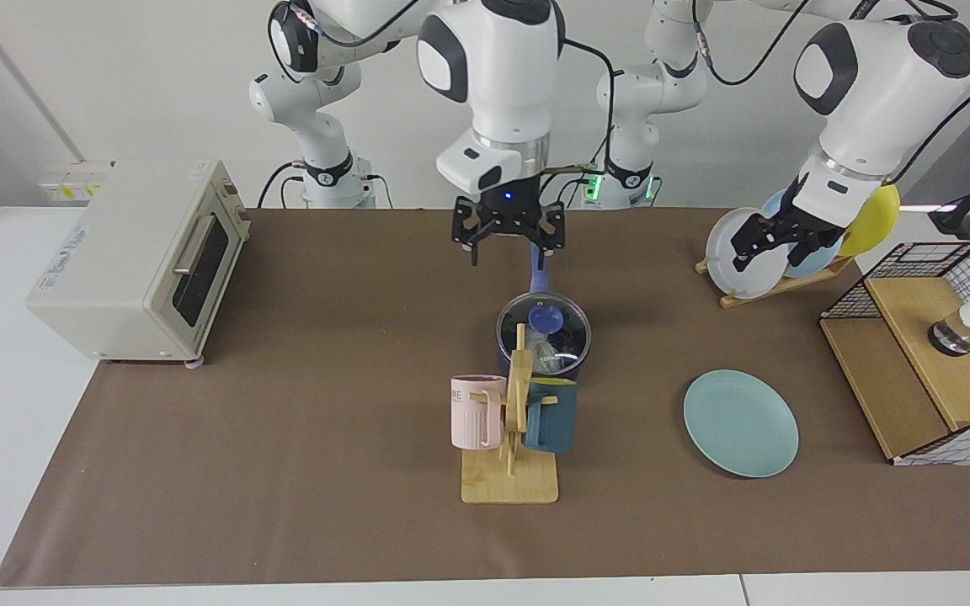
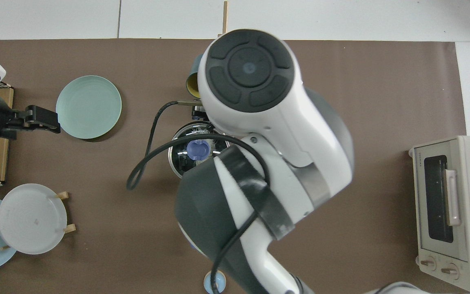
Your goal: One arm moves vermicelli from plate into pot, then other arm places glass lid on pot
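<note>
Brown table mat (image 1: 325, 404) is lying below me while my right gripper (image 1: 506, 242), jaws spread and holding nothing, is hovering above the glass lid (image 1: 546, 330) sitting on the pot (image 1: 538, 273), and my left gripper (image 1: 767, 246), spread too, is waiting by the pale teal plate (image 1: 733, 261).

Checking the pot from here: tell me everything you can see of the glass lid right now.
The glass lid is round clear glass with a thin metal rim and a blue knob at its centre. It sits level on the pot, closing it; pale contents show through the glass. Nothing grips it: the right gripper hangs open above and behind it, clear of the knob. The wooden mug rack stands in front and hides part of its near edge. In the top view the arm covers much of it.
</note>
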Robot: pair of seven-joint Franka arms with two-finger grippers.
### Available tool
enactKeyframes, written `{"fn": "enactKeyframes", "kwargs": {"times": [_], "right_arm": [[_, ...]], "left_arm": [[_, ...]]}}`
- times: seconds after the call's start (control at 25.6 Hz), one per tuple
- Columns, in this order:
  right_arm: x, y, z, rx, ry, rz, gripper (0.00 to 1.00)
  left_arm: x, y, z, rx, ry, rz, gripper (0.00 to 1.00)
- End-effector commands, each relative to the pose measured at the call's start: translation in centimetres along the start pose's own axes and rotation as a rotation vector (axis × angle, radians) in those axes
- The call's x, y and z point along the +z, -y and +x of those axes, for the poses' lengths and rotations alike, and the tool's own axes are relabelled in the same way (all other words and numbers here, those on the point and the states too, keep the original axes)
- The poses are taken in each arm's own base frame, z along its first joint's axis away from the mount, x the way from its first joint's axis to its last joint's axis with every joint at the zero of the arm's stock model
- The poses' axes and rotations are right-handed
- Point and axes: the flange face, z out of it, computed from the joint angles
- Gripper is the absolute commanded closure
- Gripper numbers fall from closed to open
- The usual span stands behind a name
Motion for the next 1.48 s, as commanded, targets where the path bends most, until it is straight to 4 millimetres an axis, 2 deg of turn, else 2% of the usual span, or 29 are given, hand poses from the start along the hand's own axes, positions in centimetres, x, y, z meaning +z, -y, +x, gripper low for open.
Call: {"fn": "enactKeyframes", "kwargs": {"times": [0.0,0.23,0.39,0.62,0.82,0.9,1.33,1.44], "right_arm": [[-2.8,-5.7,0.7,-0.039,0.048,-0.004,0.0],[-5.5,-12.5,1.7,-0.034,0.056,-0.006,0.0],[-6.0,-17.5,2.3,-0.061,0.083,-0.019,0.0],[-4.6,-25.8,3.6,-0.044,0.129,-0.035,0.0],[-2.0,-30.4,2.9,0.014,0.111,-0.035,0.0],[-0.2,-31.7,2.3,0.016,0.103,-0.033,0.0],[8.4,-32.8,0.1,0.002,0.104,-0.051,0.0],[8.6,-33.9,-0.2,0.018,0.096,-0.049,0.0]], "left_arm": [[-0.3,0.1,-0.6,0.0,-0.006,-0.001,0.0],[-0.3,0.1,-0.6,0.0,-0.006,-0.001,0.0],[-0.3,0.1,-0.6,0.0,-0.006,-0.001,0.0],[-0.3,0.1,-0.6,0.0,-0.006,-0.001,0.0],[-0.3,0.1,-0.6,0.0,-0.006,-0.001,0.0],[-0.3,0.1,-0.6,0.0,-0.006,-0.001,0.0],[-0.3,0.1,-0.6,0.0,-0.006,-0.001,0.0],[-0.3,0.1,-0.6,0.0,-0.006,-0.001,0.0]]}}
